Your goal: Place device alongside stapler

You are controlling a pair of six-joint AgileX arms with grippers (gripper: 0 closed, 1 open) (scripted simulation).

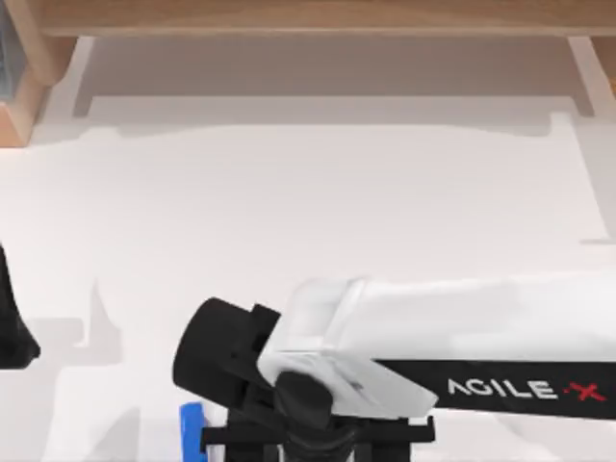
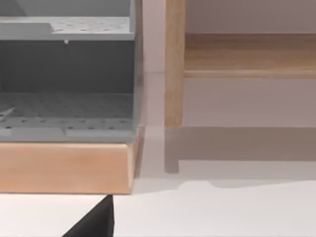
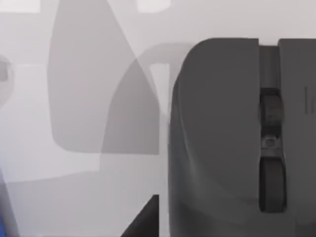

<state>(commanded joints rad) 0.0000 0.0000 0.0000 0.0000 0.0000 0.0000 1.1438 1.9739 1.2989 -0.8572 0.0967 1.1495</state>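
The device is a dark grey mouse [image 3: 222, 138] with a scroll wheel, and it lies close under my right wrist camera on the white table. In the top view my right gripper [image 1: 226, 366] hangs over the table's near edge, a little left of the middle. Just beside it, at the near edge, a blue sliver [image 1: 192, 428] pokes out from under the arm; it looks like the stapler, mostly covered. The same blue [image 3: 3, 217] appears at the edge of the right wrist view. My left gripper [image 1: 12, 322] is parked at the far left edge.
A wooden shelf [image 1: 308, 17] runs along the back of the table. At the back left a wooden-based grey perforated organiser [image 2: 69, 113] stands next to the shelf's leg [image 2: 174, 64]. White tabletop [image 1: 318, 202] stretches between the shelf and my right arm.
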